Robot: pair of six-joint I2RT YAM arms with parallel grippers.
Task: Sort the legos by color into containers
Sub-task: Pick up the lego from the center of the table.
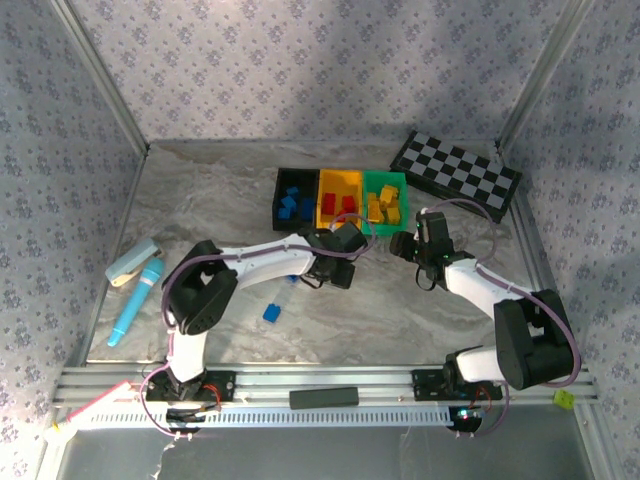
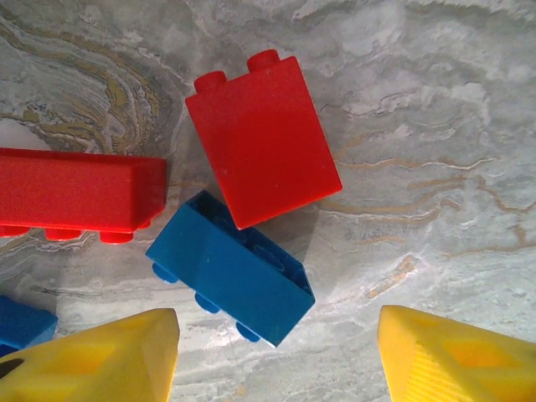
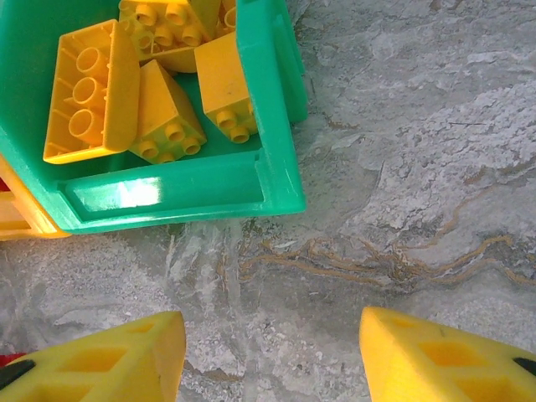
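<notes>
Most of the sorting looks done. Three small open plastic bins sit joined in a row at the far side of the grey marbled desk (image 1: 480, 310). The black bin (image 1: 277, 200) on the left holds blue studded bricks (image 1: 292, 203). The yellow-orange bin (image 1: 340, 175) in the middle holds red bricks (image 1: 340, 203). The green bin (image 3: 280, 126) on the right holds yellow bricks (image 3: 92, 92).

Some bricks are still out on the desk. The left wrist view shows a tall red brick (image 2: 260, 151), a long red brick (image 2: 75, 193) and a blue brick (image 2: 234, 276) bunched up and touching. The corner of another blue brick (image 2: 21, 322) peeks in at the left. From above, one small blue brick (image 1: 271, 312) lies alone near the middle of the desk, well apart from the bins.

The left pincer (image 2: 276, 368) hangs over the little bunch with its yellow fingers (image 2: 100, 360) spread apart, and it holds nothing. The right pincer (image 3: 272, 360) is just beside the near corner of the green bin. It is spread apart and empty too, with bare desk under it.

I think only a handful of bricks are left. The red ones belong in the yellow-orange bin and the blue ones in the black bin. I cannot tell if more bricks hide under the arms
</notes>
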